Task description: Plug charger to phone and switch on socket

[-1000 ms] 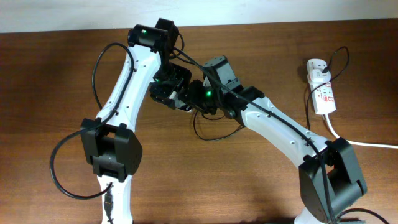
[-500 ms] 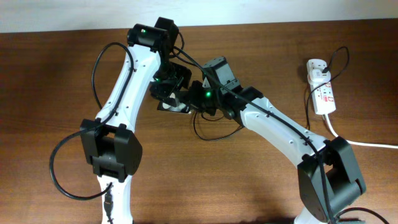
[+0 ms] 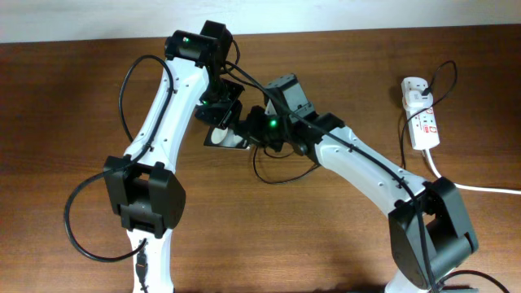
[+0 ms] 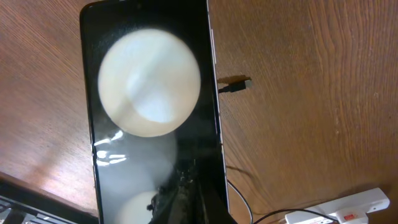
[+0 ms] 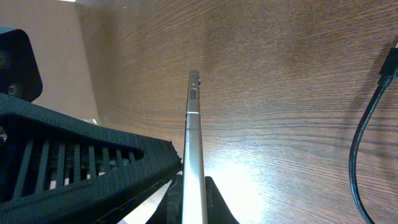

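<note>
Black phone (image 4: 149, 112) faces closed, empty left fingers (image 4: 188, 200); right fingers (image 5: 93, 168) clamp its edge.

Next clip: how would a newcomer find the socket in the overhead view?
On the brown wooden table, look to the far right side of the picture. The socket lies there, a white elongated strip with red markings. Unlike the thick white cord trailing from it toward the right edge, it is a rigid block.
</note>
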